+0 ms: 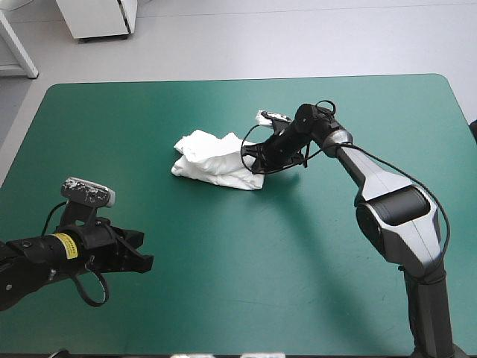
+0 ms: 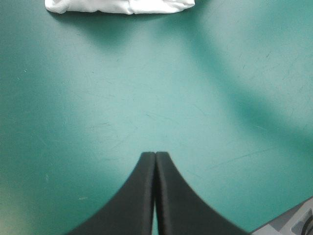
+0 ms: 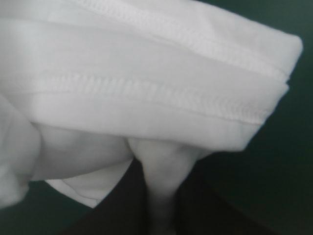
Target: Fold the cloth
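T-shirt [image 2: 122, 6]: cut off in the left wrist view, only one white strip showing; blurred and close in the right wrist view, running out of view, outline not tellable. Right gripper [image 1: 253, 160]: tips hidden in the T-shirt's right-hand edge in the high view. A pinched fold covers the black fingers' [image 3: 122, 205] inner faces.

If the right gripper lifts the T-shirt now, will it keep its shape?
Probably not: the T-shirt is a soft, wrinkled bundle, so its layers would likely sag open. It seems light: the right gripper pinches just one thin fold.
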